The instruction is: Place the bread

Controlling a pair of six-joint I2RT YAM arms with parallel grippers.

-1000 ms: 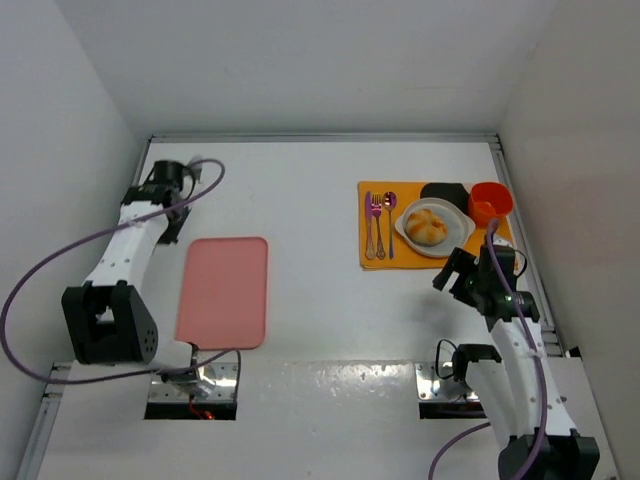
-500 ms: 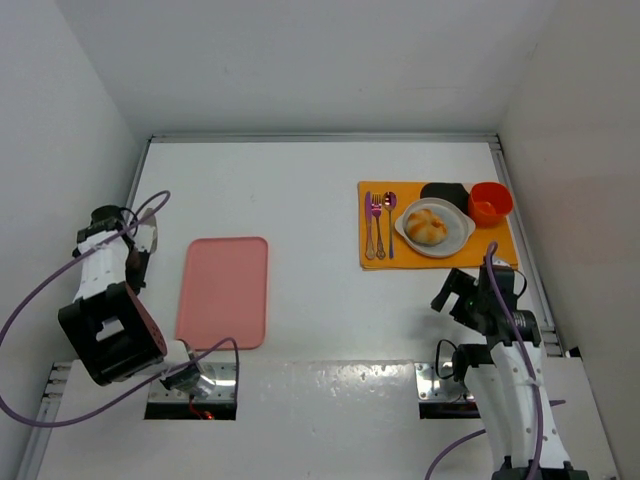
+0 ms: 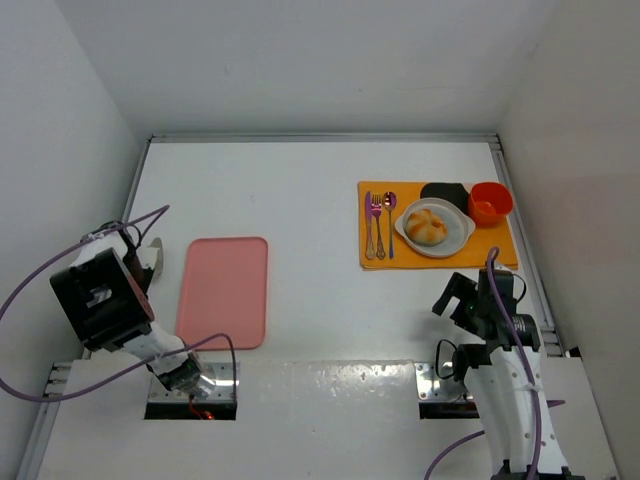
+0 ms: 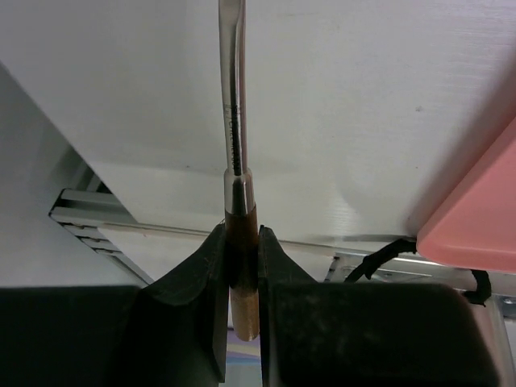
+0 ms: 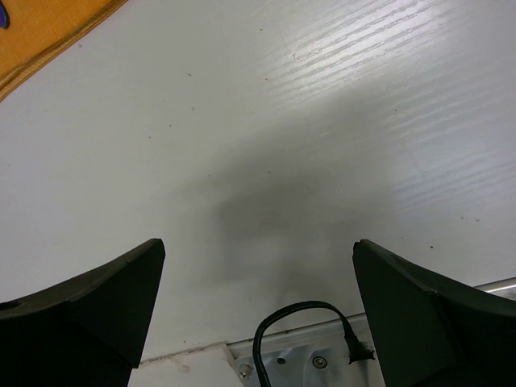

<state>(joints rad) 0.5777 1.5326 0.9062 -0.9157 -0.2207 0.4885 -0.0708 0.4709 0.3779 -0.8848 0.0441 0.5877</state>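
Note:
The bread [image 3: 427, 223], a small golden-brown bun, lies on the white plate [image 3: 457, 239] on the orange mat [image 3: 498, 250] at the right. My right gripper [image 3: 456, 292] is open and empty, just near of the mat; in the right wrist view [image 5: 258, 250] its fingers stand wide apart over bare table. My left gripper [image 3: 143, 262] is at the far left, away from the bread. In the left wrist view it [image 4: 242, 242] is shut on the wooden handle of a spatula [image 4: 233, 121], whose metal blade points away.
A pink tray [image 3: 223, 291] lies left of centre; its corner shows in the left wrist view [image 4: 484, 210]. A fork [image 3: 373, 225] and spoon [image 3: 389, 220] lie on the mat's left part. A black bowl [image 3: 445, 190] and an orange cup [image 3: 491, 202] stand behind the plate. Side walls are close.
My left arm has swung back from the far left of the table toward the near edge, still holding the spatula. My right gripper has drawn back slightly from the mat.

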